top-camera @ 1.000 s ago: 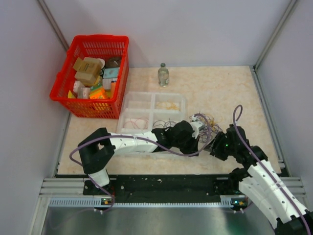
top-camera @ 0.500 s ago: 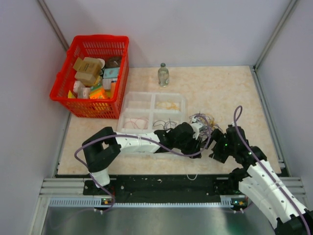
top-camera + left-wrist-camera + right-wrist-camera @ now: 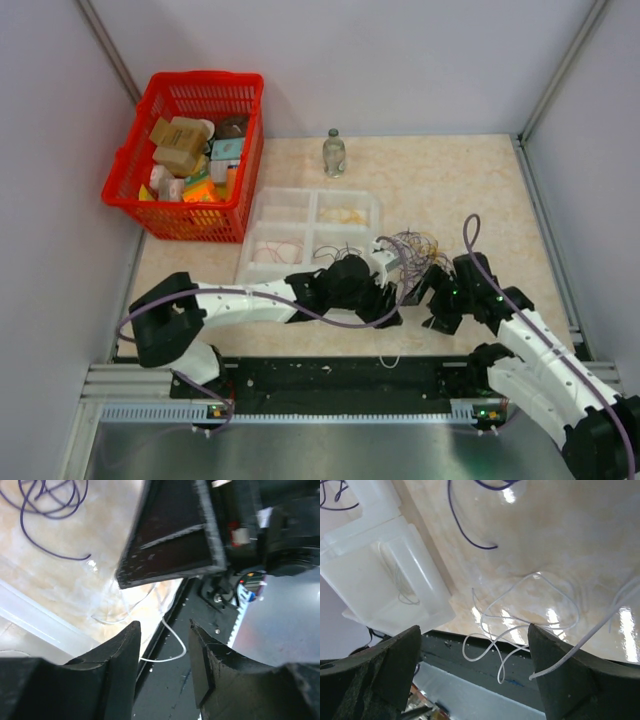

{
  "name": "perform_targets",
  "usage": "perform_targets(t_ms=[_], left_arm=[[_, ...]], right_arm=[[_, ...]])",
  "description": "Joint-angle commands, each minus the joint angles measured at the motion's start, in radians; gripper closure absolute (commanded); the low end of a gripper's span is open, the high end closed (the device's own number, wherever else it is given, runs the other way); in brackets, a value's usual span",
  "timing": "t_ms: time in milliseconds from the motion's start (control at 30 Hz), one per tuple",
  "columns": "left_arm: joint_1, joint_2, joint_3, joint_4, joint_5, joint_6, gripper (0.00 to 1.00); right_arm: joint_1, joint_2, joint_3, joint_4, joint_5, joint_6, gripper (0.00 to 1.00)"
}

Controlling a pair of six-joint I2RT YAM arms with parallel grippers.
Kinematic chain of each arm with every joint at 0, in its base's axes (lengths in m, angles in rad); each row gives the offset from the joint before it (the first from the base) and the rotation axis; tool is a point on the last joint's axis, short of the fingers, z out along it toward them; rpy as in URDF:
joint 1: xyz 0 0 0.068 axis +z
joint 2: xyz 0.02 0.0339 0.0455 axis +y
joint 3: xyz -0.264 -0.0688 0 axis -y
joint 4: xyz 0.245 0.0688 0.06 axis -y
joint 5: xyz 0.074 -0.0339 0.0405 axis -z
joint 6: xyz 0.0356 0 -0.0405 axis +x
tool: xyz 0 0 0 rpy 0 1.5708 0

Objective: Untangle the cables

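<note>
The cables point(image 3: 415, 245) are a bunch of thin, mostly purple loops on the table, right of the clear tray point(image 3: 262, 262). A loose white wire point(image 3: 391, 359) lies over the table's near edge onto the black rail. My left gripper point(image 3: 385, 305) is open and empty, just near of the bunch. In the left wrist view the left gripper point(image 3: 164, 630) frames the white wire point(image 3: 172, 647), with purple loops point(image 3: 47, 502) at the far left. My right gripper point(image 3: 435, 305) is open beside it. In its wrist view the right gripper point(image 3: 472, 672) hangs over white wire loops point(image 3: 520, 615).
The clear compartment tray also shows in the right wrist view point(image 3: 385, 580); it holds a few sorted strands. A red basket point(image 3: 121, 171) of boxes stands at the back left. A small glass bottle point(image 3: 333, 153) stands at the back. Walls close off both sides.
My left gripper has barely moved, but its arm has swung leftward. My right gripper has shifted slightly left. The white wire now shows on the rail.
</note>
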Motion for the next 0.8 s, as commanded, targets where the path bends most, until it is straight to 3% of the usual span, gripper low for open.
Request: perform_targets(t_ms=[0,133,300,467,767], left_arm=[[-0.003,-0.174,-0.065,0.155,0.012,0.052,0.52],[-0.003,-0.259,-0.105,0.106,0.001,0.093,0.49],[-0.005,-0.348,-0.154,0.086,-0.029,0.115,0.48],[-0.005,-0.354,-0.142,0.066,-0.037,0.118,0.48],[-0.019,-0.279,-0.054,0.01,-0.037,0.152,0.48]], right_arm=[[0.03,0.04,0.083,0.077,-0.06,-0.13,0.13],[0.09,0.166,0.117,0.11,-0.111,-0.179,0.12],[0.201,0.313,0.234,0.021,-0.028,-0.257,0.12],[0.201,0.255,0.241,-0.1,0.162,-0.237,0.1],[0.199,0.289,0.243,-0.189,0.138,-0.237,0.07]])
